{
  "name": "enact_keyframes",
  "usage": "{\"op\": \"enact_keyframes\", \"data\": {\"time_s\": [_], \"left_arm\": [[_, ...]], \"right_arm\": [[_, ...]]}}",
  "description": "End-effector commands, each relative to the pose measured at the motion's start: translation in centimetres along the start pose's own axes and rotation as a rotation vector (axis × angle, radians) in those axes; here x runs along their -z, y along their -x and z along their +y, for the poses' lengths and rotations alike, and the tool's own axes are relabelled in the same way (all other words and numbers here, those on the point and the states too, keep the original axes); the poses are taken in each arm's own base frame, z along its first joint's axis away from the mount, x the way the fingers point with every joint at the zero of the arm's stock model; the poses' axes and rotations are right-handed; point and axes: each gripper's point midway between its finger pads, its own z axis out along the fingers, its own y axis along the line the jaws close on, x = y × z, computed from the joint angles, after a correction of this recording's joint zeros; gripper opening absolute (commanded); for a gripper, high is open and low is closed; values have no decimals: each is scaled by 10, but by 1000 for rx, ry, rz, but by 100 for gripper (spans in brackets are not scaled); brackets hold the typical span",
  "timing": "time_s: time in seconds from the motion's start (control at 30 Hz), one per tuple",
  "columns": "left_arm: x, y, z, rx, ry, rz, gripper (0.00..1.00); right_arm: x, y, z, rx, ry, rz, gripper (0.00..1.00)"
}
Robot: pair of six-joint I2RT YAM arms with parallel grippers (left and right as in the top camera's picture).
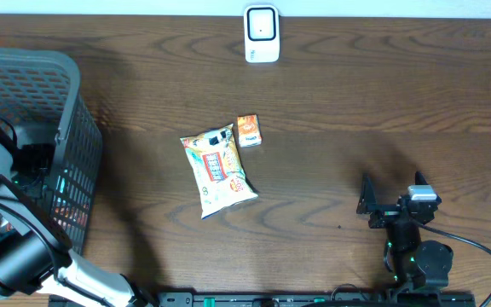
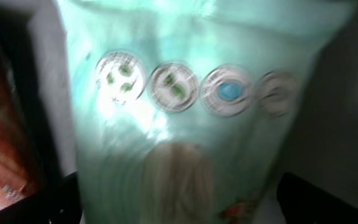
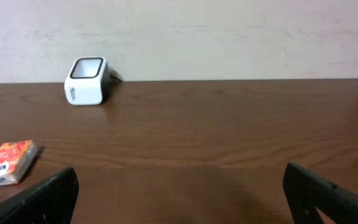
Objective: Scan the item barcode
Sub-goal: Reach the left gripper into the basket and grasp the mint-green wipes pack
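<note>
Gray basket (image 1: 68,81) at left edge of desk (image 1: 356,102), mesh walls, packets inside. Left arm (image 1: 24,256) up from near left corner and over the basket rim, wrist down inside.

Left wrist view blurred: pale green packet (image 2: 185,124) filling most of the frame, four round badges in a row across it, two with green marks, one with a blue centre, last one unreadable. Red-orange packet (image 2: 5,149) just beside it on the left, partly behind a dark basket bar. Left fingers (image 2: 55,205) spread wide, dark tips at both lower corners, green packet between them. Cannot tell whether either tip is touching it; nothing clamped as far as visible.

Mid desk: yellow-and-white snack bag (image 1: 218,170) flat, tilted, printed face up. Small orange packet (image 1: 249,130) at its upper right corner, touching or just beside, cannot tell which. No barcode readable on either.

Far edge, about centre: white scanner (image 1: 262,34), dark window on its face, standing alone, well apart from bag and packet.

Near right part of desk: right arm (image 1: 416,256) low over the wood. Right fingers (image 3: 42,199) spread wide, holding nothing, only bare desk between them. In right wrist view, scanner far off to the left by the wall, orange packet at the left frame edge.
</note>
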Motion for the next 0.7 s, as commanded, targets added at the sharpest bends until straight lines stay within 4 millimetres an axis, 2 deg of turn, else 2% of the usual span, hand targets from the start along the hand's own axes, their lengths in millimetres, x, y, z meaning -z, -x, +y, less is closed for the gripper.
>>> {"op": "enact_keyframes", "data": {"time_s": [0.0,0.13,0.23,0.33,0.43,0.57,0.63,0.67], "left_arm": [[-15,-10,10,-14,33,33,94],[-14,-10,10,-65,32,32,57],[-10,-8,9,-95,22,25,44],[-2,-7,6,-99,10,14,41],[20,-3,1,-101,-17,-11,41],[75,6,-11,-122,-117,-103,40],[117,8,-15,-129,-199,-181,40],[131,8,-15,-130,-228,-208,40]], "right_arm": [[0,-1,1,5,2,0,99],[0,-1,1,5,2,0,99],[0,-1,1,5,2,0,99],[0,-1,1,5,2,0,99],[0,-1,1,5,2,0,99],[0,-1,1,5,2,0,99],[0,-1,1,5,2,0,99],[0,-1,1,5,2,0,99]]}}
